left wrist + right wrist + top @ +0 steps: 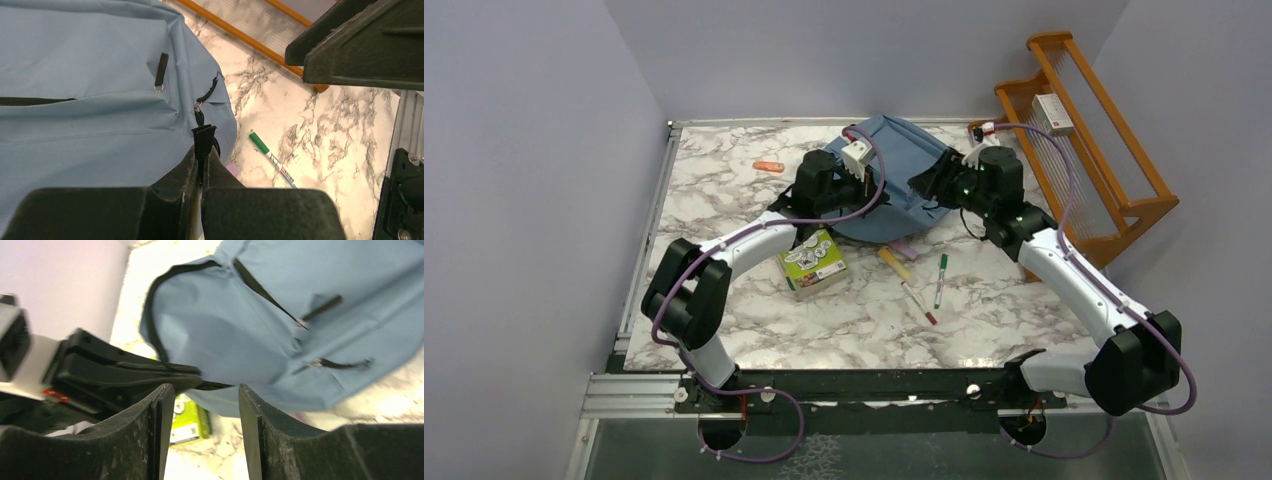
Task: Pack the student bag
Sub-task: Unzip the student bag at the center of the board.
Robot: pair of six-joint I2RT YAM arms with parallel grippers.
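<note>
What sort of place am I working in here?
Probably a robot lab cell: plain grey walls box in a marble-print table, with left arm and right arm on a rail.

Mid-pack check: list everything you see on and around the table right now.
slate-blue fabric backpack: one, blue, far centre of table
green-and-white printed box: one, near side of backpack
green-capped white marker: one, near-right of backpack
red-tipped pen: one, beside green marker
yellow marker: one, by backpack's near edge
small orange object: one, far left
wooden rack: one, orange-brown, right of table
white box: one, on rack
marble-pattern table: one, white-grey
left gripper: shut on backpack's black tab
right gripper: open, at backpack
</note>
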